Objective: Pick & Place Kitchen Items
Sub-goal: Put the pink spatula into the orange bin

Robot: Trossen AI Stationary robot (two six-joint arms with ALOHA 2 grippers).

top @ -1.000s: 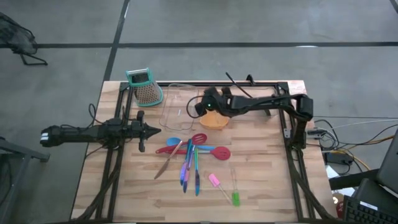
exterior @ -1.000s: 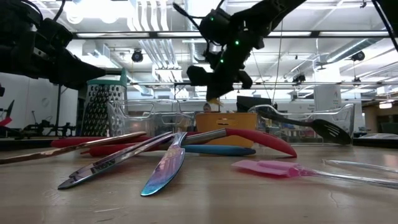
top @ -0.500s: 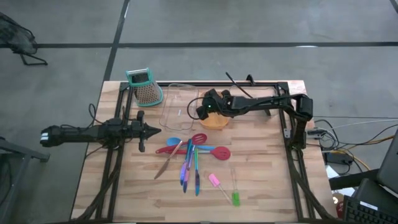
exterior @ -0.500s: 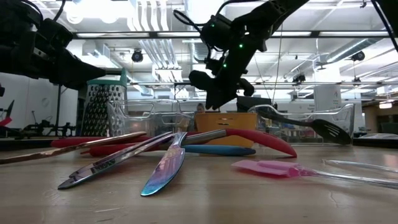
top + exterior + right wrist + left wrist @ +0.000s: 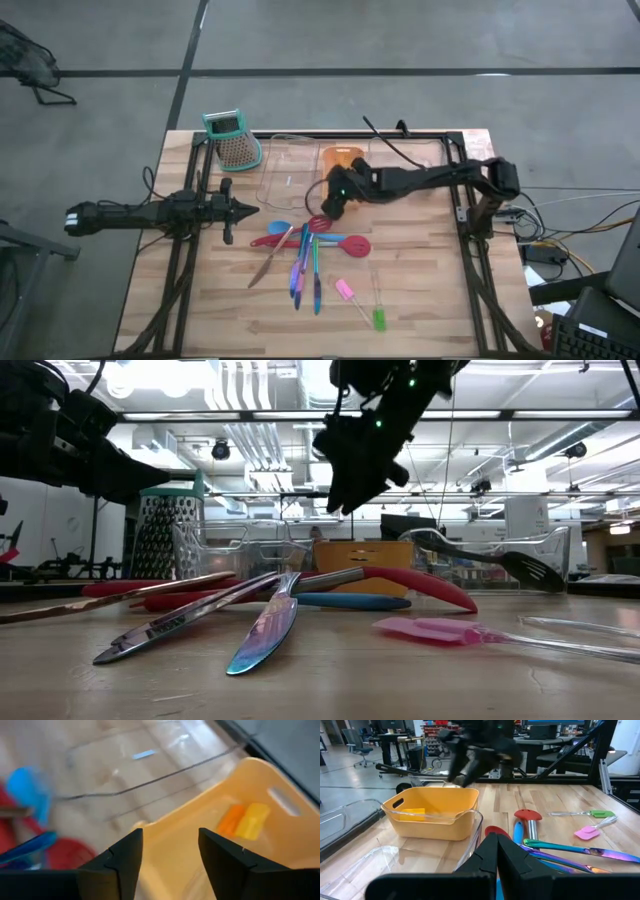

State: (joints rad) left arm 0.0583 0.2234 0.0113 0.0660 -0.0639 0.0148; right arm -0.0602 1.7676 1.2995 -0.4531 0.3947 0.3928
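The right gripper (image 5: 330, 206) hangs empty with its jaws spread, above the near edge of the orange tray (image 5: 240, 865), in which an orange piece (image 5: 231, 819) and a yellow piece (image 5: 251, 821) lie side by side. Just in front of it the red spatula (image 5: 345, 243), blue spoon (image 5: 279, 227) and other utensils lie heaped mid-table, with the pink piece (image 5: 345, 290) and green piece (image 5: 380, 319) nearer the front. The left gripper (image 5: 248, 209) waits pinched shut at the left, and no writing is legible anywhere.
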